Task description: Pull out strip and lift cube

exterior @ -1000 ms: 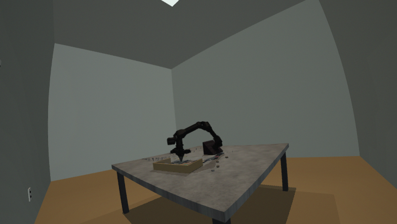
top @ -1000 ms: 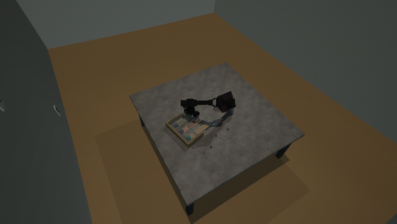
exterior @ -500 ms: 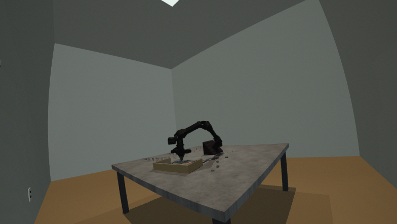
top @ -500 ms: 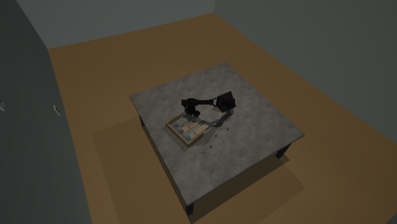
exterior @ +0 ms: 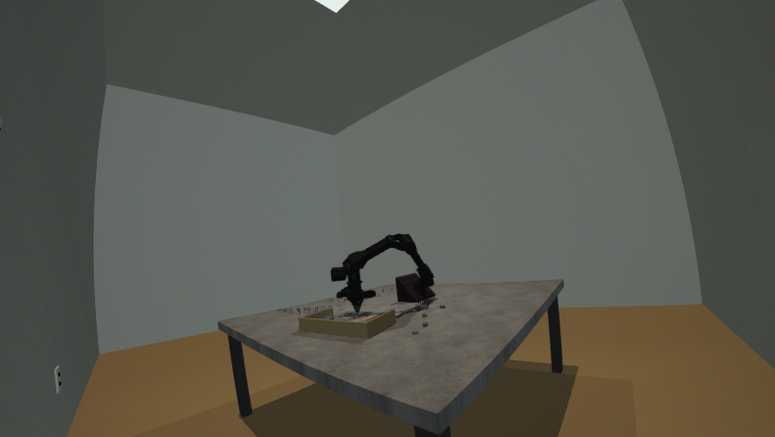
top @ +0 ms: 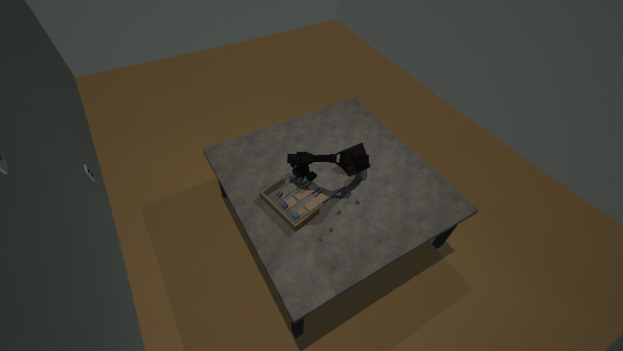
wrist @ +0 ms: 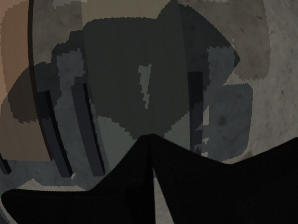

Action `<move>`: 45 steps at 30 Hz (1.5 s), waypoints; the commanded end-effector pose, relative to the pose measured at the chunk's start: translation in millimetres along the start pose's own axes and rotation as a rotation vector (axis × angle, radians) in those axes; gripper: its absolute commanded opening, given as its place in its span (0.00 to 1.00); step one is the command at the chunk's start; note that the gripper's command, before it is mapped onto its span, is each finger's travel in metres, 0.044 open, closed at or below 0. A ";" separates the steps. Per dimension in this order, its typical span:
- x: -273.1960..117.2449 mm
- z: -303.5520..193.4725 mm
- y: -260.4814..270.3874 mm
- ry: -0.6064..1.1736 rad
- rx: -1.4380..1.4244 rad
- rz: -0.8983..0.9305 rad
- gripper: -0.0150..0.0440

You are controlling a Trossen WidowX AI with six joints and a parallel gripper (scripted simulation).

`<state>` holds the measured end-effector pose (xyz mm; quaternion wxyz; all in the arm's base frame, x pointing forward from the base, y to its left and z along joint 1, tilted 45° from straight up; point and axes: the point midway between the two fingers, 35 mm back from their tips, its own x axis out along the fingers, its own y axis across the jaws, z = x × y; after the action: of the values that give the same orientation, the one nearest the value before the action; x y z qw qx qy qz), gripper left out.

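Note:
My gripper [exterior: 357, 311] [wrist: 148, 141] is shut and empty, pointing down low over the grey-green strip [top: 289, 188] [wrist: 135, 55]. Three strips lie side by side in the wooden tray [top: 278, 211] [exterior: 332, 326]. The grey-green one shows no break in its visible part; its near end is partly hidden by the fingers in the wrist view. The salmon strip [top: 304, 193] [wrist: 15, 142] and the patterned yellow strip [top: 315, 202] each seem to show a gap. A purplish cube [top: 279, 194], another purplish cube [top: 284, 206] and a teal cube [top: 296, 215] stand at the strips' far ends. No label is readable.
Dark narrow bars [wrist: 56, 137] [wrist: 90, 132] [wrist: 196, 105] flank the strips. Raised walls bound the tray on several sides. Several small stones [top: 338, 212] [exterior: 424, 323] lie on the table beside it. The arm's shadow falls over the tray and strips.

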<state>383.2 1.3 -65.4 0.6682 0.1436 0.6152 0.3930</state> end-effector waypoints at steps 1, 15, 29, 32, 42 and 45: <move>4.1 -11.2 -0.1 0.017 0.004 0.003 0.25; 4.6 -32.6 0.4 0.017 0.005 0.003 0.25; 4.6 -53.9 0.9 0.018 0.005 0.002 0.25; 4.6 -58.7 1.0 0.018 0.005 0.002 0.25; 4.3 -74.5 1.3 0.019 0.006 0.002 0.25; 4.3 -79.3 1.4 0.019 0.006 0.002 0.25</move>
<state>319.3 -18.9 -78.6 0.6698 0.1426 0.6148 0.3913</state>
